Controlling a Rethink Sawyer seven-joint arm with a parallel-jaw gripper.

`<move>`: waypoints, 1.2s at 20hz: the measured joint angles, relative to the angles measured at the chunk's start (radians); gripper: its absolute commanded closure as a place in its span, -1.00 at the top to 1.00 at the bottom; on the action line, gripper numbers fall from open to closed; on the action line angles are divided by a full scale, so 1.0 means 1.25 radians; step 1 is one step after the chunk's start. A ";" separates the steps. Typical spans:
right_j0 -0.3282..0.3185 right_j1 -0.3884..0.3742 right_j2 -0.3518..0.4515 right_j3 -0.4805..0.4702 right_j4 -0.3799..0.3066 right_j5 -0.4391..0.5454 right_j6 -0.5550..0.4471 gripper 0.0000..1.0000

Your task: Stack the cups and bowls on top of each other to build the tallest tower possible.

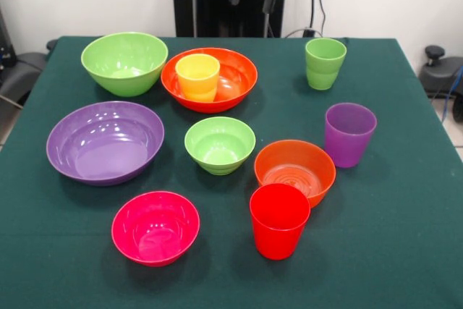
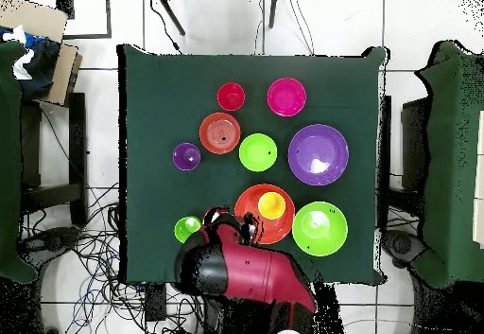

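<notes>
On the green tabletop, large purple bowl, large orange bowl already holding yellow cup, other bowls and cups scattered singly; stacking barely begun, next calling for a wide base; fingers wide open and empty.

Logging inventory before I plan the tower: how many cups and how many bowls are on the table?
Cups: 4: yellow, light green, purple, red.
Bowls: 6: large lime green, large orange, large purple, small lime green, small orange, magenta-pink.
Total: 10
</notes>
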 measured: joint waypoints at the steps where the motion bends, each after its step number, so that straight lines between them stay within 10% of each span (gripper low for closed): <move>1: 0.003 -0.003 -0.001 0.000 0.004 0.008 0.000 1.00; 24: 0.072 0.026 -0.040 -0.055 0.089 0.044 0.001 1.00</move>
